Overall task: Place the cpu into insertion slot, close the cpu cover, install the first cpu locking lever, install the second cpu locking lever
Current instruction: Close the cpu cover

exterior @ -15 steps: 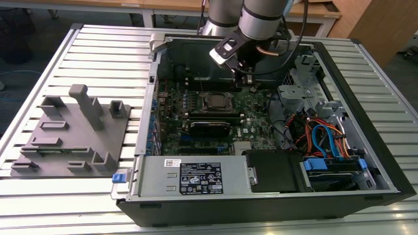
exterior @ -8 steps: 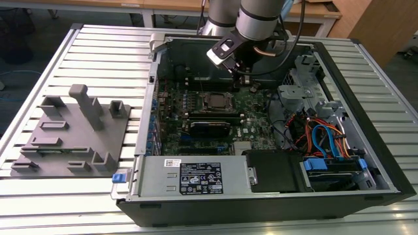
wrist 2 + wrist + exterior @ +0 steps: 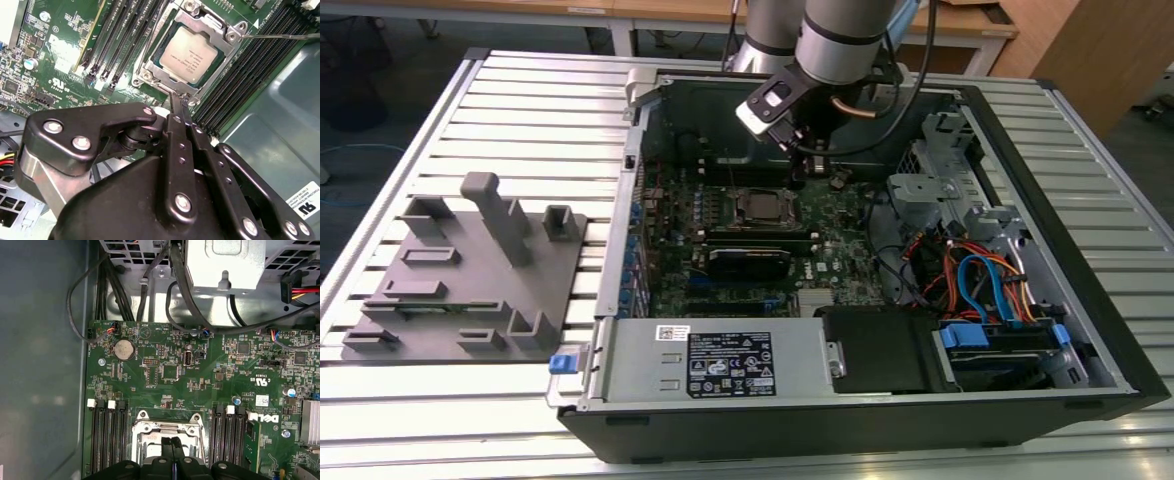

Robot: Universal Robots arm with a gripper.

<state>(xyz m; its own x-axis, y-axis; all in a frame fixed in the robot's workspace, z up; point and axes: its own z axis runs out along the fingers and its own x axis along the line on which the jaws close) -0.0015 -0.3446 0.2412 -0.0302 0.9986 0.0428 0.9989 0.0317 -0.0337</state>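
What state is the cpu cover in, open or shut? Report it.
Shut: in the second wrist view the cpu cover lies flat, framing the seated cpu.

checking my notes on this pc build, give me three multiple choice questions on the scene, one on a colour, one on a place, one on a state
1. The circuit board is: A green, B red, C white.
2. The cpu sits: A off the board, B in the insertion slot, C at the board's corner.
3. The cpu cover is: A raised, B missing, C down over the cpu.
Answers: 1 A, it shows green in both wrist views. 2 B, the silvery chip lies inside the socket's metal rim. 3 C, the frame lies flat around the chip's top.
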